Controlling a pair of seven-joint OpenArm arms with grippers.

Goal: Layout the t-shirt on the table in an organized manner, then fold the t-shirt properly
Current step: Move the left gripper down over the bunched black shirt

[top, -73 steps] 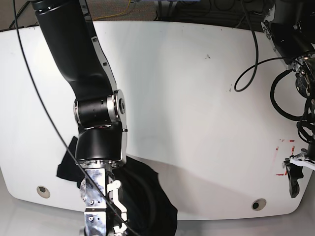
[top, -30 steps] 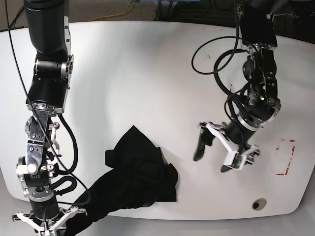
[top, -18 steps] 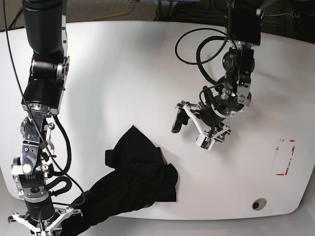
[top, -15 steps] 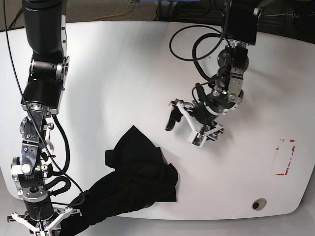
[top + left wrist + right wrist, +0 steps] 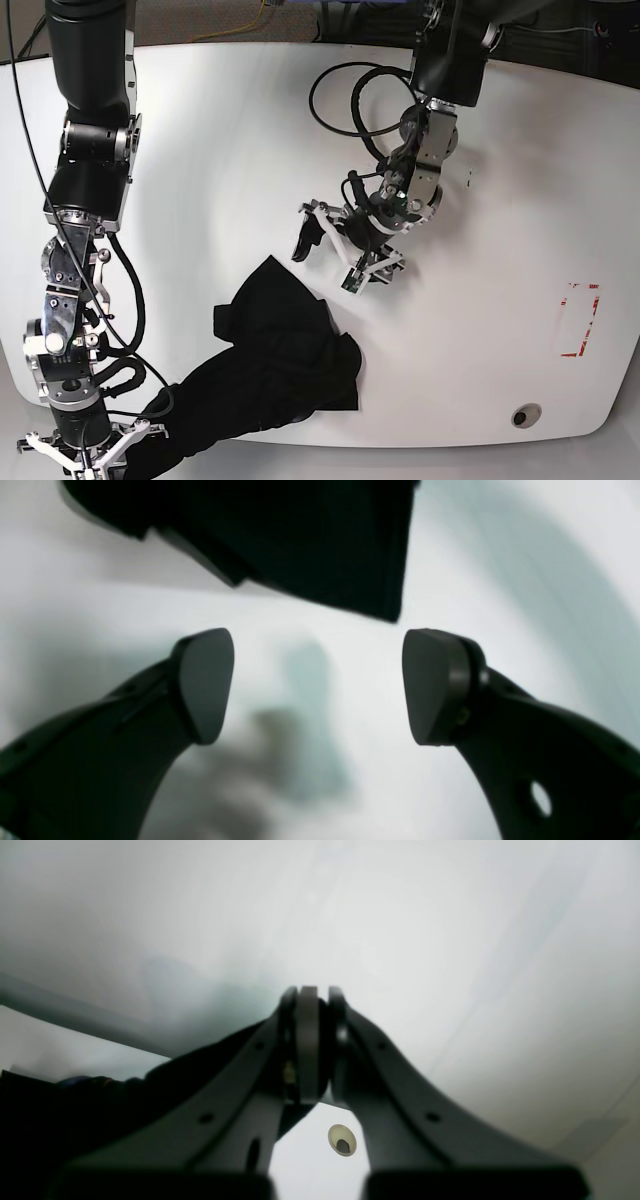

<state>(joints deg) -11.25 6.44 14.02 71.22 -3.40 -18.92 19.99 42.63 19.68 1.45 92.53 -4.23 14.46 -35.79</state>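
- Black cloth of the t-shirt (image 5: 285,350) lies crumpled near the counter's front edge, left of the middle in the base view, with one end trailing off that edge toward the right gripper (image 5: 85,447).
- Right gripper sits high beyond the front-left corner of the counter (image 5: 300,130); its jaws are pressed shut in the wrist view, dark cloth bunches just beside them, and the shirt's trailing end runs to it, so it likely pinches the fabric, though the pinch itself is hidden.
- It has kept that place over the last second, and the heap has not shifted either.
- Left gripper (image 5: 335,250) has swept from near the red outline mark (image 5: 578,320) at the right edge across to the middle, and now hovers just beyond the shirt's pointed far corner.
- Its jaws stand wide apart and hold nothing; the wrist view shows that corner just ahead of the pads (image 5: 205,680).
- Judged from this, spreading is barely begun: a second grip on that corner looks to be the step in hand.
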